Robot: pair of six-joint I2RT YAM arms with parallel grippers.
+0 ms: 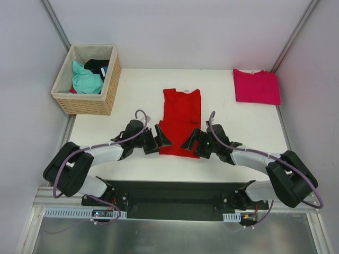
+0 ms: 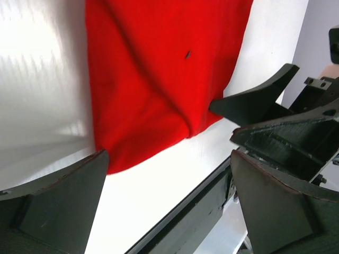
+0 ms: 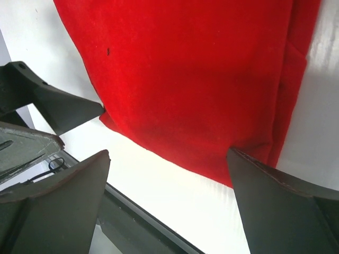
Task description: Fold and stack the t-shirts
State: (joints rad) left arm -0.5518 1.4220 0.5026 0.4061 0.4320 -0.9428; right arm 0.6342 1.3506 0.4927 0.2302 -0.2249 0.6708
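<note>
Here we are over the white tabletop (image 1: 122, 100), and the red t-shirt (image 1: 180, 119) lies dead centre, folded lengthwise into a narrow strip, neck at the far end, hem at the near end just ahead of the two arms. Both arms are in low at that near hem, one on each side. The left claw (image 1: 156, 138) sits at the hem's left corner with its jaws spread wide and nothing between them. The right claw (image 1: 193, 142) mirrors it at the right corner, jaws just as wide apart and also holding nothing. From the left wrist, the left claw (image 2: 168, 159) frames the red t-shirt (image 2: 159, 79), one finger (image 2: 58, 206) low at the edge of the cloth's near corner; whether it actually touches the cloth, I cannot tell. A finger of the right claw (image 2: 254, 98) pokes in from the side, right at the hem. From the right wrist, the right claw (image 3: 168, 153) spans the hem of the red t-shirt (image 3: 196, 79), with a folded layer showing along one side edge and a tiny dark speck (image 3: 108, 51) on the cloth. Away at the far right corner, well apart from all this, the pink t-shirt (image 1: 256, 86) lies flat, folded to a neat rectangle. At the far left stands a wicker basket (image 1: 87, 104) with teal cloth (image 1: 85, 79) and something dark inside.
</note>
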